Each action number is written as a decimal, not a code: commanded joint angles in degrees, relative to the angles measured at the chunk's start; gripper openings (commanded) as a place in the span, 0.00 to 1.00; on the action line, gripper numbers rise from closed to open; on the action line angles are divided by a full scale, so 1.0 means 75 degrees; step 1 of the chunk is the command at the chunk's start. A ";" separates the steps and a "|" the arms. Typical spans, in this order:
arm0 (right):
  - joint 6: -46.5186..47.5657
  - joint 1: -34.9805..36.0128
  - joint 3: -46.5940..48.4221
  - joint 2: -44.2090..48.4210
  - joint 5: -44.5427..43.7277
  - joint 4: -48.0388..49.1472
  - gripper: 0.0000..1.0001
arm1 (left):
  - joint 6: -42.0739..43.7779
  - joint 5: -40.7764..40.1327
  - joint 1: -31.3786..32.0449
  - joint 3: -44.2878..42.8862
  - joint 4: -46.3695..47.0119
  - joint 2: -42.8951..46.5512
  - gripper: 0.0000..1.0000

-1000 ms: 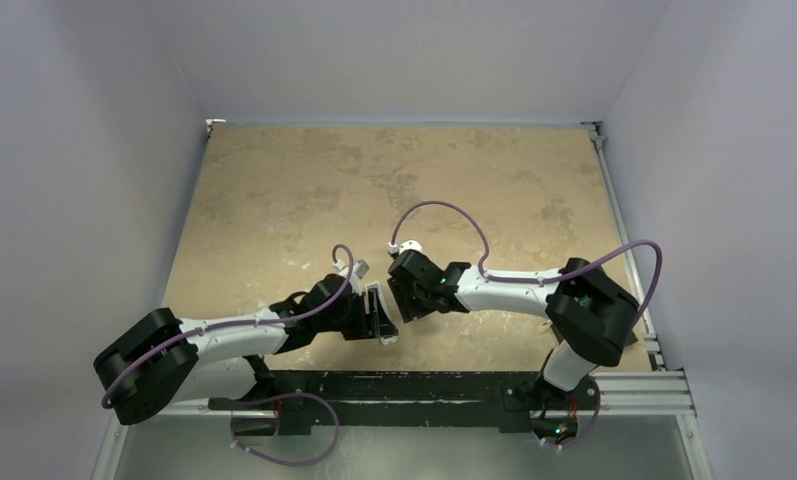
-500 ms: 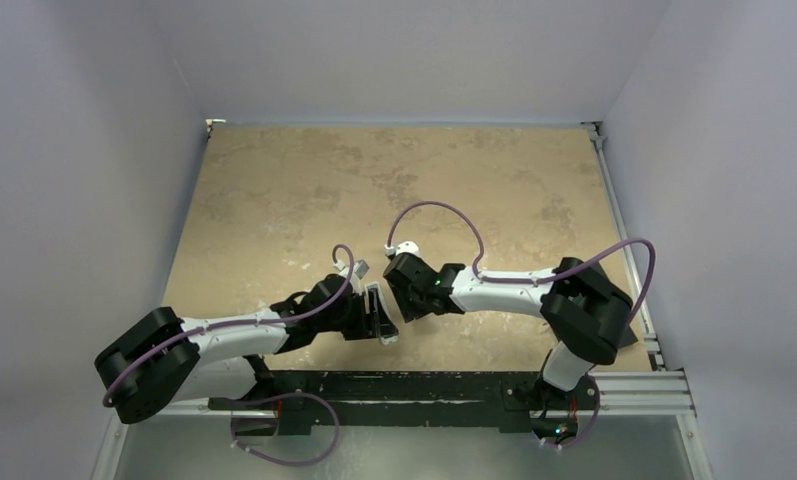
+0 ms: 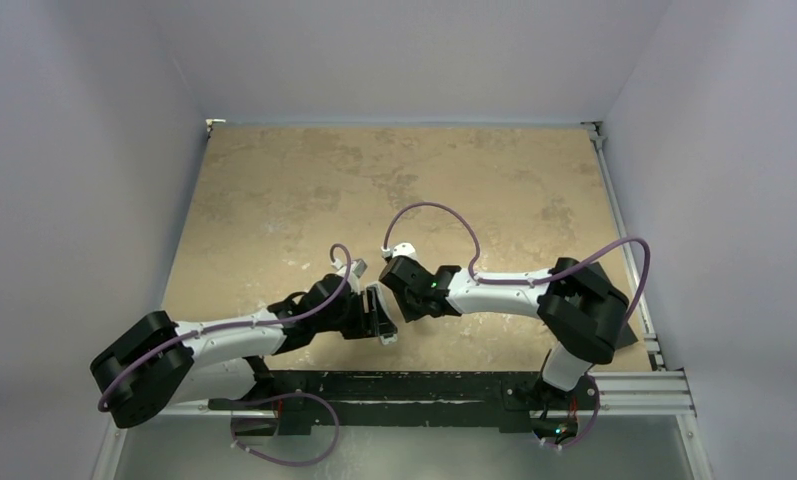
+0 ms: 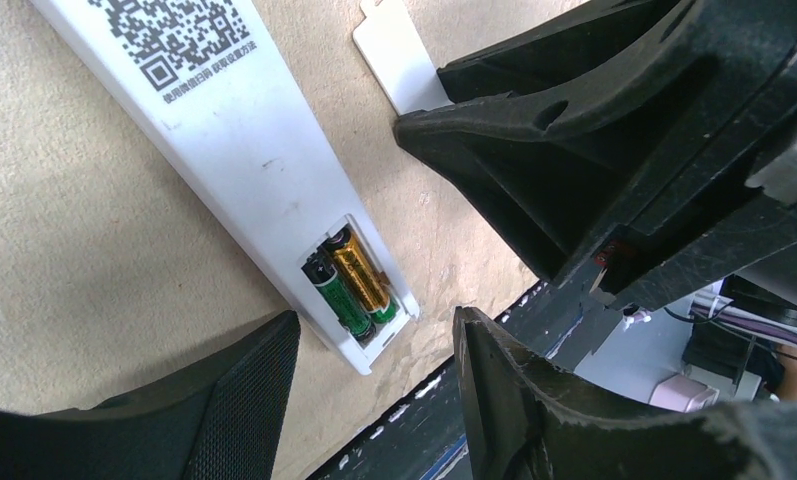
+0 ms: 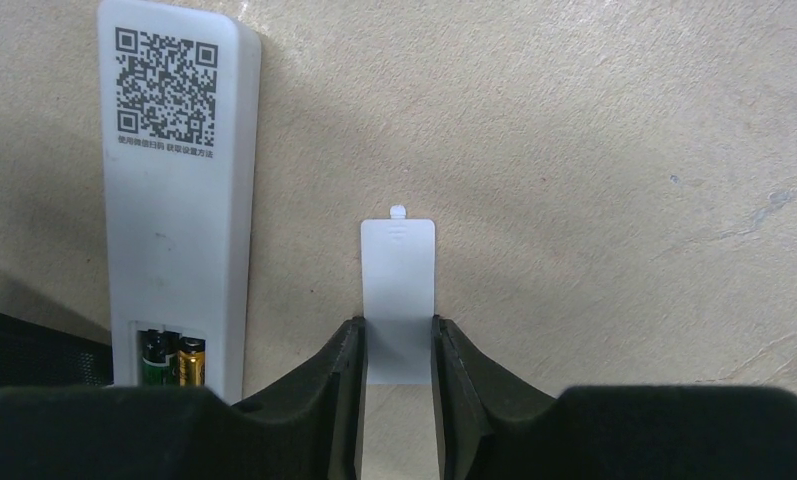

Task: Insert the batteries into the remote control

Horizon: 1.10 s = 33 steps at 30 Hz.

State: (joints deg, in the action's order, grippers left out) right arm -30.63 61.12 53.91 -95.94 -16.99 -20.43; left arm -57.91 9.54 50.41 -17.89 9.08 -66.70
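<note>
White plastic remote control (image 5: 174,200) lies back-up, green-black and gold batteries (image 4: 359,278) in its recess; left gripper (image 4: 374,320) gapes empty; right gripper (image 5: 397,325) pinches a flat white cover (image 5: 398,270).

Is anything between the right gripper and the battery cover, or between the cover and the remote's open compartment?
Nothing visible. The right gripper straddles the near end of the battery cover; only bare table separates it from the remote control, whose recess holds both batteries.
</note>
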 commanded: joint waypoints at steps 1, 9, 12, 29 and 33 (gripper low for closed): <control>-0.0131 0.0041 0.0045 -0.0057 -0.0161 -0.0295 0.22 | 0.0110 -0.0153 0.0044 -0.0166 -0.0044 0.0232 0.58; -0.0237 0.0082 0.0031 0.0372 -0.0203 -0.0418 0.20 | 0.0128 -0.0249 0.0051 -0.0169 -0.0302 0.0480 0.58; -0.0268 0.0116 0.0031 0.0543 -0.0218 -0.0505 0.19 | 0.0104 -0.0269 0.0051 -0.0155 -0.0300 0.0502 0.58; -0.0505 0.0241 -0.0339 0.1538 -0.0229 -0.0799 0.20 | -0.0393 0.0128 0.0109 0.0226 0.0699 0.0148 0.58; -0.0531 0.0252 -0.0421 0.1705 -0.0183 -0.0835 0.20 | -0.0423 0.0101 0.0134 0.0200 0.0805 0.0044 0.58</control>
State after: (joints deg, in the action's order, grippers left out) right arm -33.30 62.63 51.48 -85.45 -17.10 -26.17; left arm -59.92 9.82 50.98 -16.58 11.14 -65.71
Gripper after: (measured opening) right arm 0.318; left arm 0.581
